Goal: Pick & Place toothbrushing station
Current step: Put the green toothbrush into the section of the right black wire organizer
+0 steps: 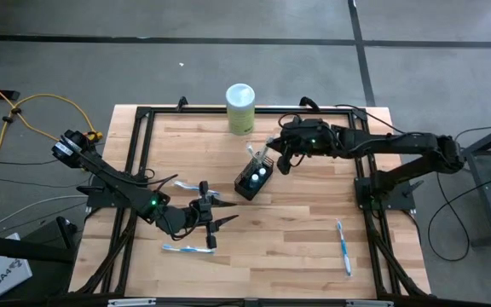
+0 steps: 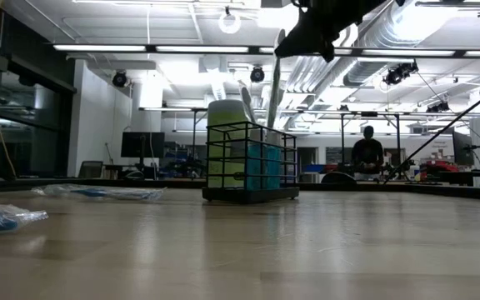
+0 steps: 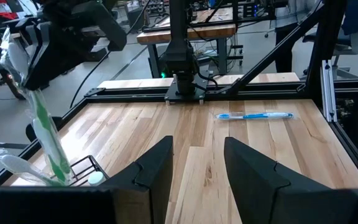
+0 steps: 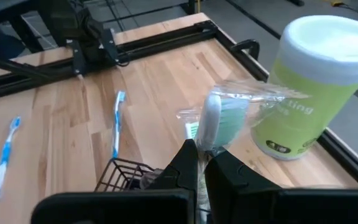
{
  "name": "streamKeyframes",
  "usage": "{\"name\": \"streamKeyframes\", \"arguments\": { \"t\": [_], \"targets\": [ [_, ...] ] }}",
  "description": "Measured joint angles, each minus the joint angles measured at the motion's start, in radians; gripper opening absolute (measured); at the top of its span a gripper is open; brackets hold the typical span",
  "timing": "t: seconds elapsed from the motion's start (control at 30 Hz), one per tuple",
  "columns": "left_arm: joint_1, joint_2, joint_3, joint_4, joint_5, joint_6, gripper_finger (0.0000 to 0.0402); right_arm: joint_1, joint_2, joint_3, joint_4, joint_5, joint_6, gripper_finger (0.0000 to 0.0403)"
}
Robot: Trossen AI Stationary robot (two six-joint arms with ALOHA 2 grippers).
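Note:
The black wire-mesh holder (image 1: 252,177) stands on its base mid-table, with two teal white-capped tubes (image 1: 257,176) inside it. My right gripper (image 1: 276,159) is just above the holder, shut on a plastic-wrapped green-and-white toothbrush (image 3: 47,134). The toothbrush's lower end reaches into the holder (image 3: 84,170). My left gripper (image 3: 197,168) is open and empty, near the table's left front (image 1: 210,215). Blue-and-white toothbrushes lie flat on the table (image 1: 187,249) (image 1: 344,247). My right gripper pinches the wrapped toothbrush between its two fingers near its upper end, just below the head (image 4: 211,127), which sticks out past the fingertips. The fingers slant down from the table's right side and lie across the brush. The brush hangs nearly upright, its lower end (image 3: 59,171) inside the holder.
A pale green canister with a white lid (image 1: 240,108) stands at the far edge behind the holder. Another wrapped toothbrush (image 1: 186,186) lies by my left gripper. A black frame (image 1: 143,115) rims the table. A person sits in the room beyond the table (image 2: 367,152).

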State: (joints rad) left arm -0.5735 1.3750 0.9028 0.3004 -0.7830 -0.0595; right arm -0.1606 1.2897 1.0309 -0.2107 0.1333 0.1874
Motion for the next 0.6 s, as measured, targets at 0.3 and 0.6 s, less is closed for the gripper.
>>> {"name": "streamKeyframes", "arguments": {
  "t": [0.3, 0.6],
  "targets": [
    [0.0, 0.0, 0.0, 0.0, 0.0, 0.0, 0.0138, -0.018, 0.093, 0.0, 0.021, -0.043, -0.021, 0.0004],
    [0.0, 0.0, 0.0, 0.0, 0.0, 0.0, 0.0138, -0.046, 0.139, 0.0, 0.037, -0.091, -0.027, 0.0004]
  ]
}}
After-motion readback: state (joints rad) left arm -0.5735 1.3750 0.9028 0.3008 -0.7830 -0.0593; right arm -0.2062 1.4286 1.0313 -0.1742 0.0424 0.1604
